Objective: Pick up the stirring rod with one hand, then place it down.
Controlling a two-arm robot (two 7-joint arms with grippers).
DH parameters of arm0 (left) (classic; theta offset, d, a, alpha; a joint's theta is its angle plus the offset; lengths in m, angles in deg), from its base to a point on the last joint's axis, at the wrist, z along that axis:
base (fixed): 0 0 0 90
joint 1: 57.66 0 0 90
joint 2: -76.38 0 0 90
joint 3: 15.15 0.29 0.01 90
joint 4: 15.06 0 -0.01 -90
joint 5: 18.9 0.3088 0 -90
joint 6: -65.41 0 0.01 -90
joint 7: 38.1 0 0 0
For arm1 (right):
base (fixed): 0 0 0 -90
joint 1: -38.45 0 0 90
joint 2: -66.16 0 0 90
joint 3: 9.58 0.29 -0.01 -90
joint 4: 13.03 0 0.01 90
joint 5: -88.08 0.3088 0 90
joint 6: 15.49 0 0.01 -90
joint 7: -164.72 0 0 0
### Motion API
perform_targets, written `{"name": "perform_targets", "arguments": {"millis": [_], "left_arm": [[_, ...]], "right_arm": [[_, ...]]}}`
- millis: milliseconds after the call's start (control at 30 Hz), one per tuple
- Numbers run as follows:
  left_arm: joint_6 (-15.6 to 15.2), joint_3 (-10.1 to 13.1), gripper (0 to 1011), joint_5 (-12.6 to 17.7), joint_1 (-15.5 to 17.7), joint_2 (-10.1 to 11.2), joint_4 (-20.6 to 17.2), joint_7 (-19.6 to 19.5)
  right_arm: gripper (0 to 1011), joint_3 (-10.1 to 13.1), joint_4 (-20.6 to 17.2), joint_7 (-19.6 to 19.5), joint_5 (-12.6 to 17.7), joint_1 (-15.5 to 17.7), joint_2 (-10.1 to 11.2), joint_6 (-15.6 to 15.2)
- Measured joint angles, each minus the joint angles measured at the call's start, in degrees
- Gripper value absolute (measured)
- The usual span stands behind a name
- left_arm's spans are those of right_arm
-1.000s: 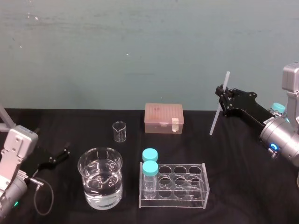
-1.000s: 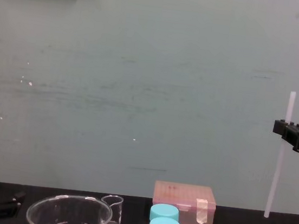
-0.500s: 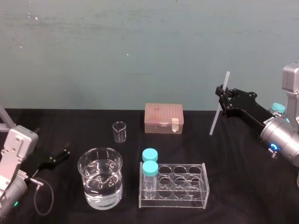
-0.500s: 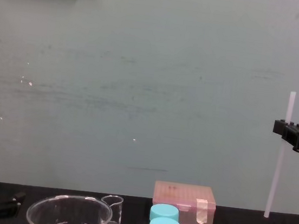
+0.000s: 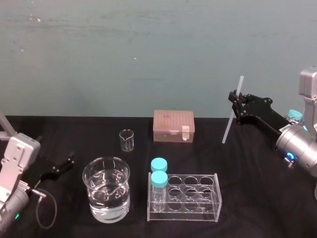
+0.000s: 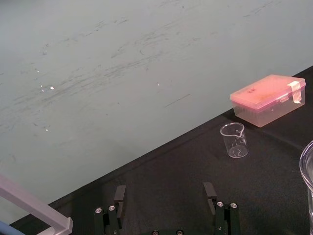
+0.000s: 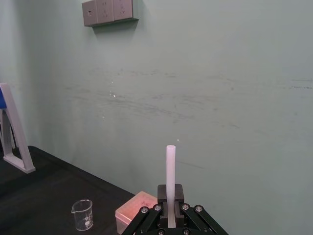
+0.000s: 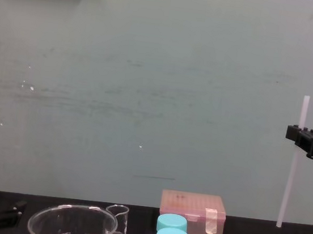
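The stirring rod (image 5: 232, 114) is a thin white stick held nearly upright above the table at the right rear, its lower end near the black cloth. My right gripper (image 5: 235, 105) is shut on the stirring rod's upper part. The chest view shows the rod (image 8: 291, 179) running up through the right gripper (image 8: 298, 134). The right wrist view has the rod (image 7: 170, 169) rising from between the shut fingers (image 7: 164, 210). My left gripper (image 5: 62, 166) rests low at the left, open with nothing between its fingers (image 6: 120, 196).
A large water-filled beaker (image 5: 106, 195) stands front left, a small beaker (image 5: 127, 140) behind it. A clear rack (image 5: 184, 197) holds two blue-capped bottles (image 5: 159, 179). A pink box (image 5: 173, 126) sits at the rear centre. A blue-capped bottle (image 5: 295, 115) is far right.
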Motion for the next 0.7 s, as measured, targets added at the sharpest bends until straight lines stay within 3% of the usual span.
{"name": "perform_targets", "arguments": {"millis": [700], "left_arm": [[0.0,0.0,1005,0.0,0.0,0.0,0.0,0.0]], "right_arm": [[72,0.0,0.0,0.0,0.0,0.0,0.0,0.0]]}}
